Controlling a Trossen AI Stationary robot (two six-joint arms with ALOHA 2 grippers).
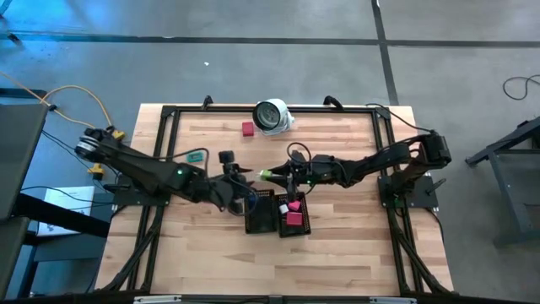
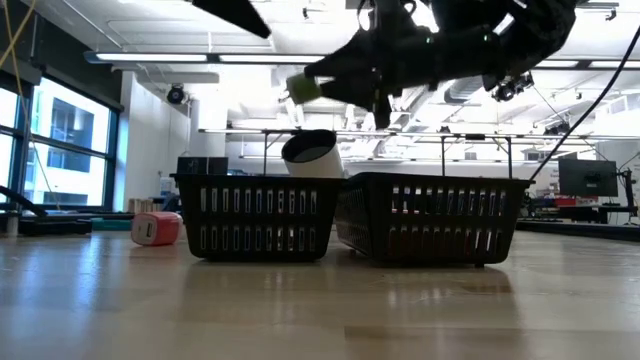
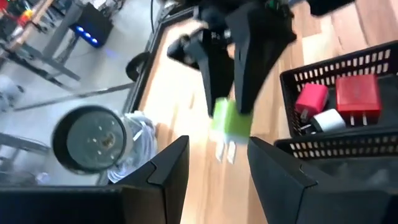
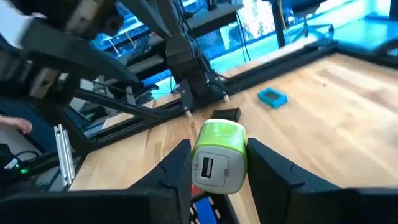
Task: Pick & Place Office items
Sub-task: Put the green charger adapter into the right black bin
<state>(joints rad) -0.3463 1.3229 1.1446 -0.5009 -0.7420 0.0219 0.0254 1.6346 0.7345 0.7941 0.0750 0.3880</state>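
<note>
The right gripper pinches a green charger between its fingers and holds it in the air above the table, just beside the far edge of the two black trays; in the low view the charger hangs well above the tray rims. The left gripper faces it from the other side with its fingers spread and nothing between them, the charger lying ahead of the gap. The step in hand appears to be either a carry to a tray or a hand-over between the arms; which of the two cannot be told. The right tray already holds a pink piece, a red piece and a white piece. A red piece near the round white object and a blue piece lie on the table. If it is a hand-over, the next move calls for bringing the charger squarely between the left fingers, before the right fingers release.
</note>
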